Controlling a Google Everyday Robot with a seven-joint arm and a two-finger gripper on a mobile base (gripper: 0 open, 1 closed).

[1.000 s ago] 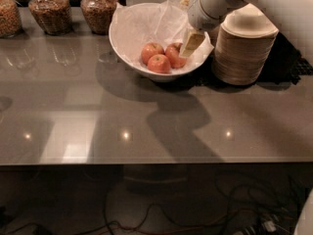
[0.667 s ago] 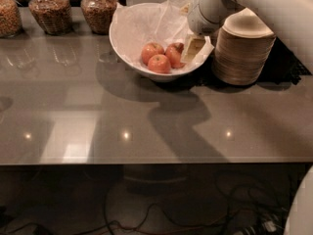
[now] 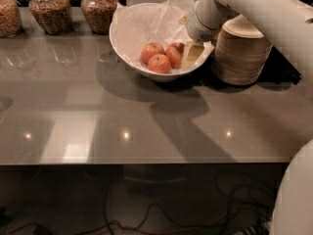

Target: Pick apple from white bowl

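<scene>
A large glossy white bowl (image 3: 126, 43) lined with crinkled white tissue paper stands at the back of the grey table. Three red-orange apples lie in it: one at the left (image 3: 152, 50), one at the front (image 3: 160, 63), one at the right (image 3: 174, 54). My gripper (image 3: 190, 56) reaches down from the upper right into the bowl's right side, right next to the right apple. The white arm hides the bowl's right rim.
A stack of beige disposable bowls (image 3: 242, 55) stands close to the right of the white bowl, under my arm. Three glass jars of grains (image 3: 49, 9) line the back left. The table's front edge (image 3: 146, 160) runs across, with cables on the floor below.
My gripper has sunk a little lower into the bowl, closer to the right apple. The apples and the bowl have not moved.
</scene>
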